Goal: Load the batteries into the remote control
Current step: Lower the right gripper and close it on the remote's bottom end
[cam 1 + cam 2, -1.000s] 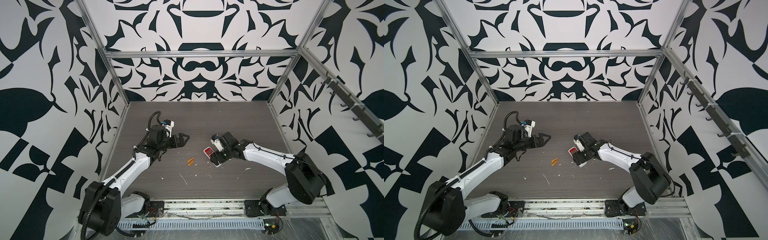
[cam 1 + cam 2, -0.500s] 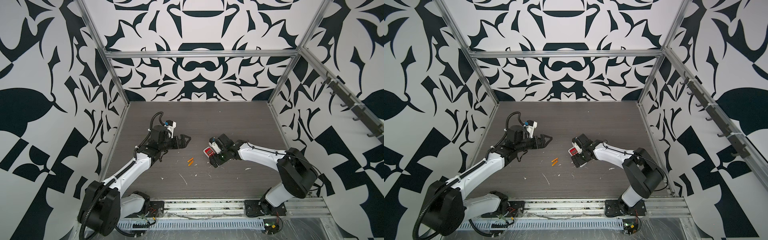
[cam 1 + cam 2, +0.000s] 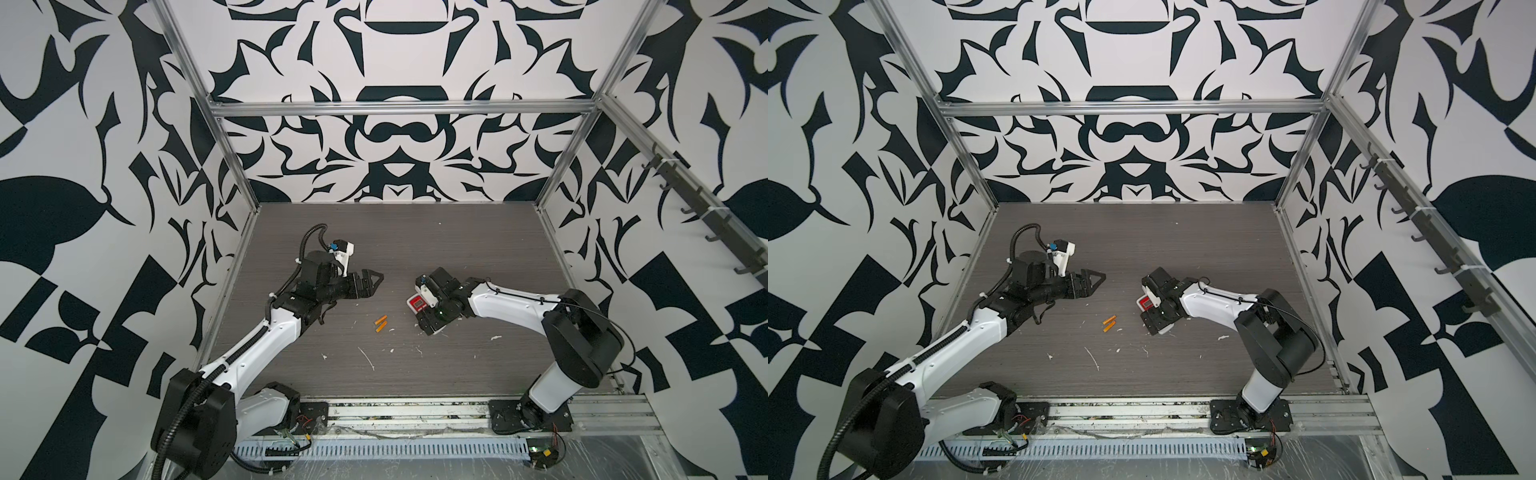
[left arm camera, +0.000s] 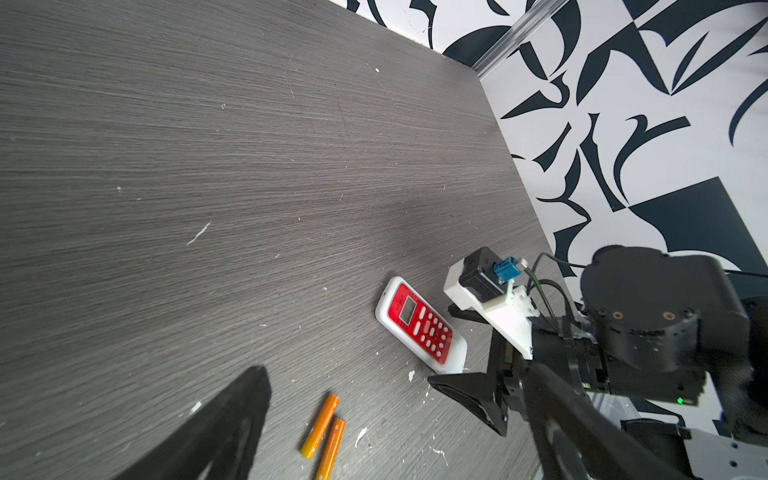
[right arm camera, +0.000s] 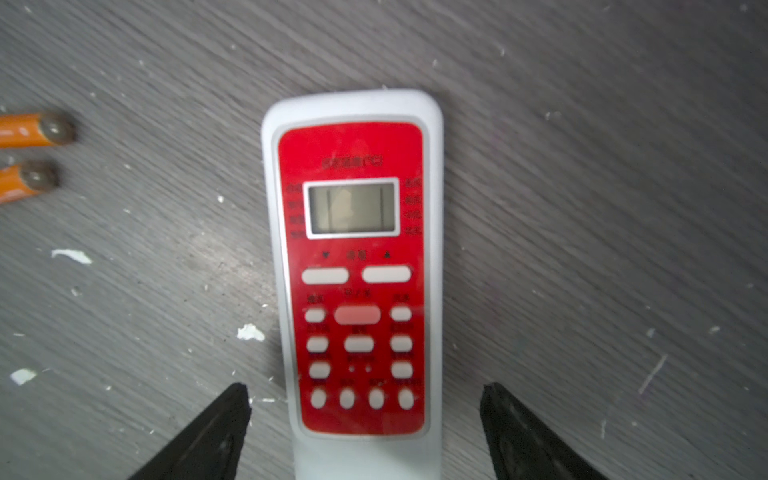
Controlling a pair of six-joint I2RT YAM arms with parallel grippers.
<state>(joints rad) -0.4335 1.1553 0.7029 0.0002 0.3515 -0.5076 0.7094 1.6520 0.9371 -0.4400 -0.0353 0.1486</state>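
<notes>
The remote control [image 5: 353, 270] lies face up on the grey table, red face and white buttons showing; it also shows in both top views [image 3: 417, 302] [image 3: 1145, 302] and in the left wrist view [image 4: 419, 326]. My right gripper [image 5: 365, 390] [image 3: 424, 311] is open, one finger on each side of the remote's button end, with a gap on both sides. Two orange batteries [image 3: 381, 323] [image 3: 1109, 324] [image 4: 324, 432] [image 5: 29, 153] lie side by side just left of the remote. My left gripper [image 3: 374, 280] [image 4: 397, 372] hangs open and empty above the table, behind the batteries.
White paint flecks [image 3: 366, 358] are scattered over the table front. Patterned walls with metal posts [image 3: 232, 166] close in the left, back and right sides. A metal rail [image 3: 415, 419] carrying both arm bases runs along the front edge.
The right arm's elbow has swung inward and its gripper has settled closer over the remote. The left arm has barely moved. The batteries and remote lie where they were.
</notes>
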